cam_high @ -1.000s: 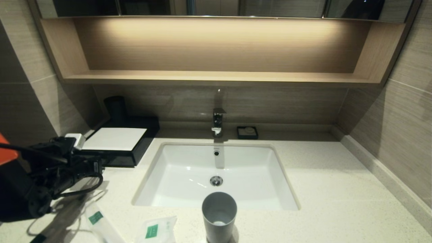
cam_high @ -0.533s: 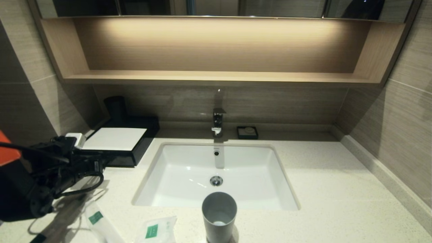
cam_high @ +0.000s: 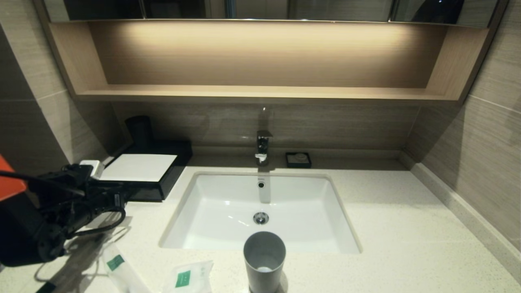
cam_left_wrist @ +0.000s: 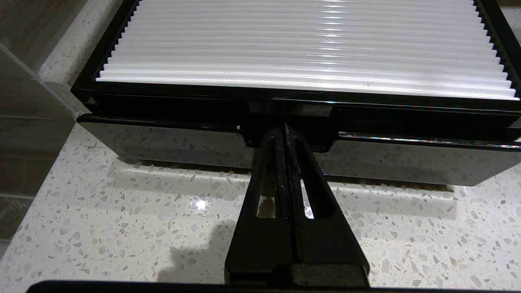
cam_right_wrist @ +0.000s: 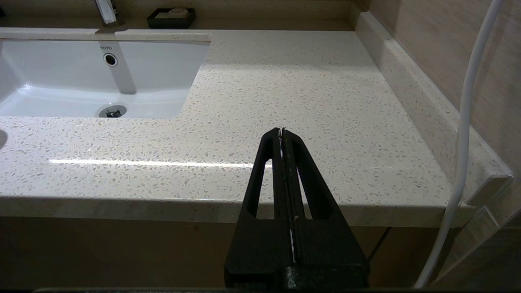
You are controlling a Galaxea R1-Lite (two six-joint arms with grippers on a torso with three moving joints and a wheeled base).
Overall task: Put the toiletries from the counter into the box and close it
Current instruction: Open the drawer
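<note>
- the left end effector is clenched, its two fingers pressed flat together with nothing between them, tips at the notch in the middle of the box's front drawer panel
- the box sits on the surface at the back left, beside the sink, with its ribbed white panel on top (the drawer front stands slightly proud of the body in the left wrist view)
- two packets with green labels lie at the near left edge of the surface: a long one and a squarish one, just left of the grey cup
- the right end effector is clenched too, hanging off the front edge of the surface at the right, holding nothing
</note>
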